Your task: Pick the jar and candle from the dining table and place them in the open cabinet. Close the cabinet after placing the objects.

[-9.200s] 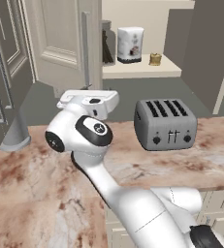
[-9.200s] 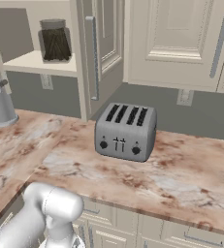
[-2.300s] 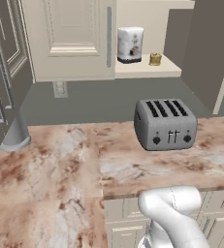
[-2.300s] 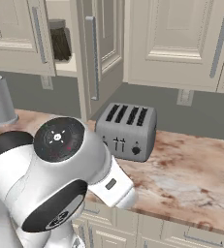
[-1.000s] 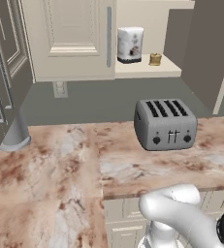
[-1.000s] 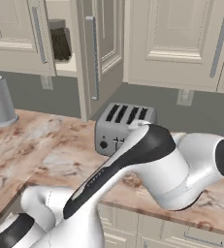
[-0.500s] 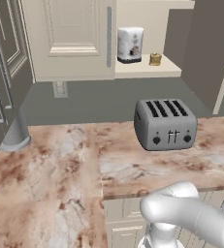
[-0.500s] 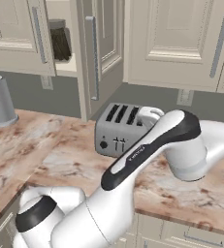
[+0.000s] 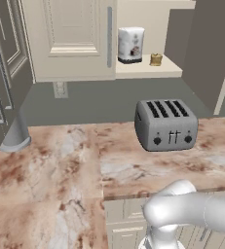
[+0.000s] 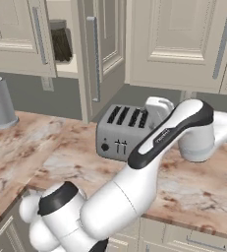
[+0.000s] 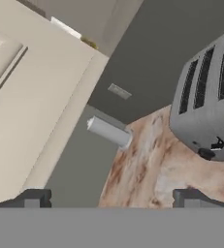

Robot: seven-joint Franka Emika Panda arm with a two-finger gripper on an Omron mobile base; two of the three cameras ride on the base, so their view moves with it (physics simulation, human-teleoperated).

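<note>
On the pale shelf inside the cream wall cabinet (image 9: pixel 70 39) stand both things to be stowed: the clear glass cylindrical jar with a greyish lid (image 10: pixel 61 42) and, farther along, the tiny short yellow candle (image 9: pixel 156 59). Neither is on the reddish-brown and beige marbled dining table (image 9: pixel 50 180), where a grey four-slot metal toaster (image 9: pixel 166 124) sits. One panelled door is shut across the left of the cabinet; the other cream panelled door (image 10: pixel 102 49) stands swung out, so closing it looks like the step left.

Low over the marbled top near the toaster, the two-finger gripper (image 11: pixel 111 199) has its jaws spread wide with nothing between them.

That door is likely a stiff, fairly light board that turns freely on its hinges, smooth and a little slippery on its painted face. I would judge the best place to act is at its long vertical bar handle (image 10: pixel 93 51) or on the face close to that free edge, far from the hinge, where a gentle push turns it most easily. The glass jar is the fragile thing here, so the door should close softly enough not to jolt the shelf
</note>
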